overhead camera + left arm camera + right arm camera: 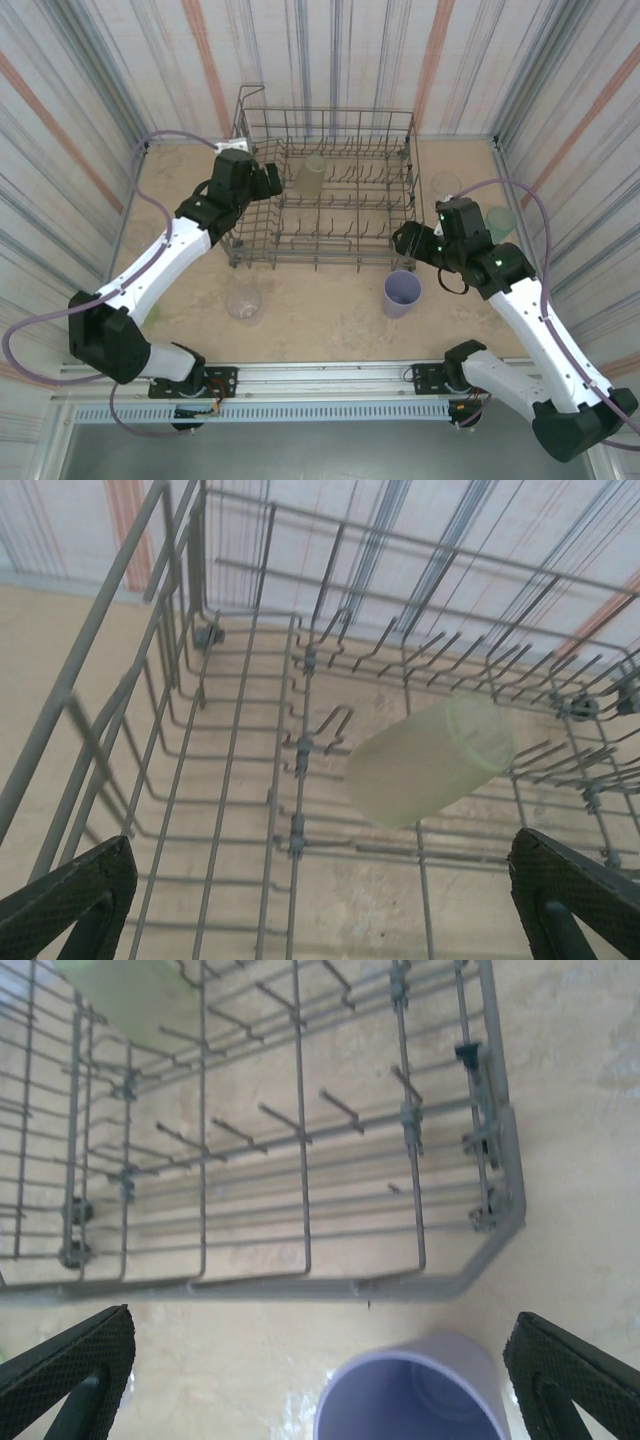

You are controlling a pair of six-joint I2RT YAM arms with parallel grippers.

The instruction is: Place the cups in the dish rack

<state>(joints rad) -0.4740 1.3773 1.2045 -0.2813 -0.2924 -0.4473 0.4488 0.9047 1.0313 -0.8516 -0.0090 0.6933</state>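
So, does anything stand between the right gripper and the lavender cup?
Nothing visible does. The right gripper hangs open close to the lavender cup, which stands upright on the table, apart from the dish rack. Only the rack's near wall lies between the cup and the tines.

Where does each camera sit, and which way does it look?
Top: above and behind the robot, looking down on the table, dish rack, left arm and right arm.
Left wrist: on the left arm, looking into the rack at a yellowish cup; fingers of the left gripper show, open.
Right wrist: on the right arm, looking down at the rack's corner and a lavender cup; fingers of the right gripper show, open.
Shared: top and left wrist both show the yellowish cup in the rack.
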